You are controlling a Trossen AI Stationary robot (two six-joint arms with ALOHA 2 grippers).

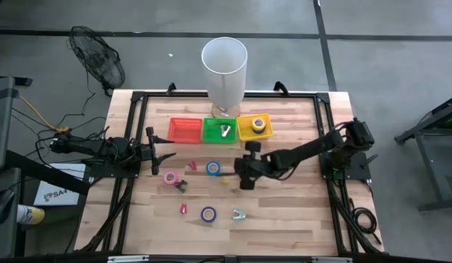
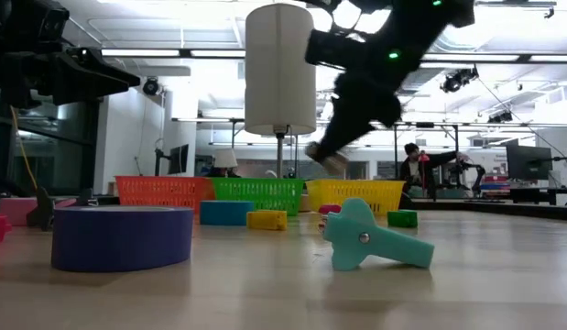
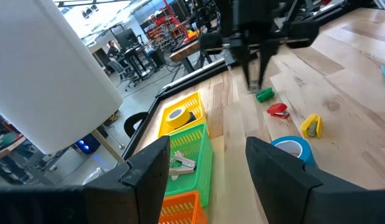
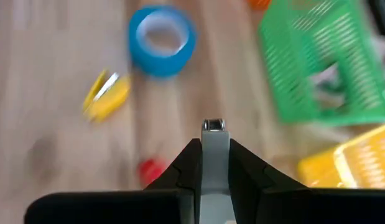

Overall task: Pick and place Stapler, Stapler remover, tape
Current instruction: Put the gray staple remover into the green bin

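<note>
The right gripper hung above mid-table, its fingers clamped on a small grey piece. The blue tape lay at its nine o'clock. The left gripper waited open near the pink tape.

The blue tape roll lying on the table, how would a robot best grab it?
The blue tape roll lies flat, its hollow centre facing up. Probably best from straight above: one finger into the hole, one outside, pinching the ring wall. The right end effector is nearest.

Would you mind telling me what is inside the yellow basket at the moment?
The yellow basket holds two rolls of tape, a yellow one on a dark one. The basket's mesh walls hide the rest of its floor in the low view.
</note>
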